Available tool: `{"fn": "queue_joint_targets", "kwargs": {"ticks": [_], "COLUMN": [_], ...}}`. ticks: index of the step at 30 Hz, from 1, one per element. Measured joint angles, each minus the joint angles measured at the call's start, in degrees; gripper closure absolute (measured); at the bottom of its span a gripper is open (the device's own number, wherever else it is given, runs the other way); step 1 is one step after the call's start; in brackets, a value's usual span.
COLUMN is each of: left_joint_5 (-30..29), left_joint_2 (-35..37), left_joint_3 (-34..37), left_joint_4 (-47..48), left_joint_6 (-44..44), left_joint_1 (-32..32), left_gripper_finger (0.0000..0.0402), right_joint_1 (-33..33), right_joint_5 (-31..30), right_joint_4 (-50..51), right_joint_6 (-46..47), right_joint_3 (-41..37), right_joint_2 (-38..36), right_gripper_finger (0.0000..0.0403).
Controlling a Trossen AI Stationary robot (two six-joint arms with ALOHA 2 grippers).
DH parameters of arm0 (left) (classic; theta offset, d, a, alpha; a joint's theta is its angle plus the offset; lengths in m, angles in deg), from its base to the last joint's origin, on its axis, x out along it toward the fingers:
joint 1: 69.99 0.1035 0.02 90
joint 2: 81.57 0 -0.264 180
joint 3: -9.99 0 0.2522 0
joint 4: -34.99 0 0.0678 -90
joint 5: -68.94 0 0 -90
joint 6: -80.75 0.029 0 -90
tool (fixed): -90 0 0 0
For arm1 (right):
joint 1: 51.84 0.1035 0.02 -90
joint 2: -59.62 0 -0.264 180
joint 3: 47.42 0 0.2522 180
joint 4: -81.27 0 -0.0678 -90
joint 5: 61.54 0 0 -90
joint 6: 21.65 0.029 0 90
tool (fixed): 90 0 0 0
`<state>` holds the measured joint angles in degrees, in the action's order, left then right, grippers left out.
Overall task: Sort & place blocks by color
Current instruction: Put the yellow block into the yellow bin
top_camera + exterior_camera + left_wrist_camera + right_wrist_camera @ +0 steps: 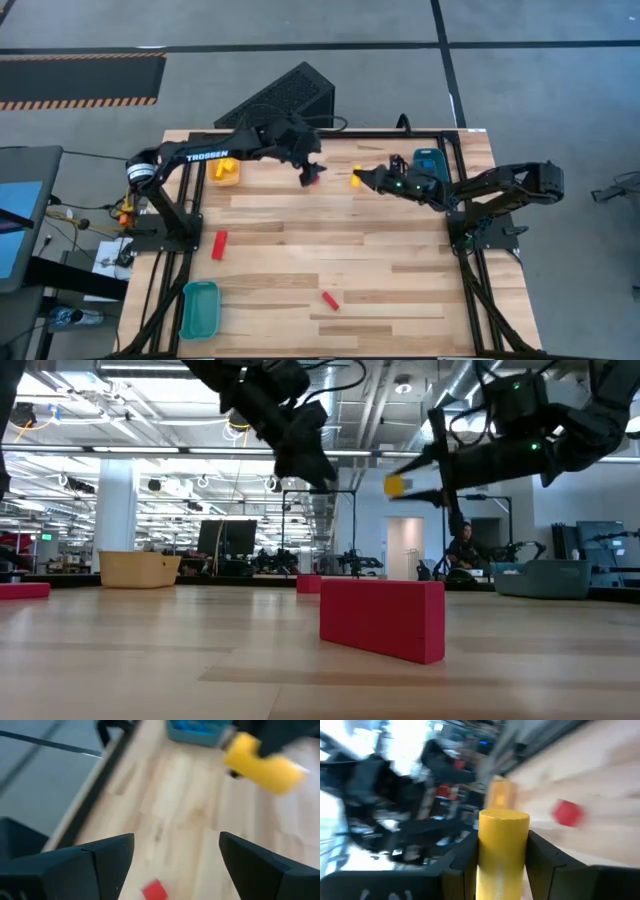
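My right gripper (366,178) is shut on a yellow block (356,178), held in the air over the far middle of the table. My left gripper (309,168) hangs open close beside it, above a small red block (314,179) lying on the wood. That red block (154,890) appears far below, between my left fingers, untouched. Two more red blocks (219,244) (329,299) lie flat nearer the front. In the low view the yellow block (395,485) floats high above the table. My right gripper pinches the yellow block (502,845) between its two fingers (545,865), which lie along its two sides. The block's free end (503,816) sticks out past the fingertips. The fingers reach roughly level from the table's right, and the block is lifted clear.
A yellow tray (226,172) sits at the far left, a teal tray (199,308) at the near left corner, and a tray with blue blocks (430,163) at the far right under my right arm. Bare wood lies across the table's middle and right front.
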<state>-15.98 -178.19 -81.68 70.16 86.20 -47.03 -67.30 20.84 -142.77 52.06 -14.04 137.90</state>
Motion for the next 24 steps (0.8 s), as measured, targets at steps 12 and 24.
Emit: {"fn": "queue_joint_targets", "kwargs": {"ticks": [12, 24], "left_joint_5": [13.34, 15.78], "left_joint_2": [7.82, 10.51], "left_joint_3": [18.25, 22.49], "left_joint_4": [-15.64, -36.57], "left_joint_6": [3.68, 8.90], "left_joint_1": [4.06, 1.51], "left_gripper_finger": [0.0129, 0.0126], "right_joint_1": [4.39, 3.11], "right_joint_5": [-4.23, 1.16], "right_joint_4": [3.26, -7.04], "right_joint_6": [7.58, 8.38], "right_joint_3": [1.88, 12.21], "right_joint_2": [6.19, 14.18], "right_gripper_finger": [0.0261, 0.0260]}}
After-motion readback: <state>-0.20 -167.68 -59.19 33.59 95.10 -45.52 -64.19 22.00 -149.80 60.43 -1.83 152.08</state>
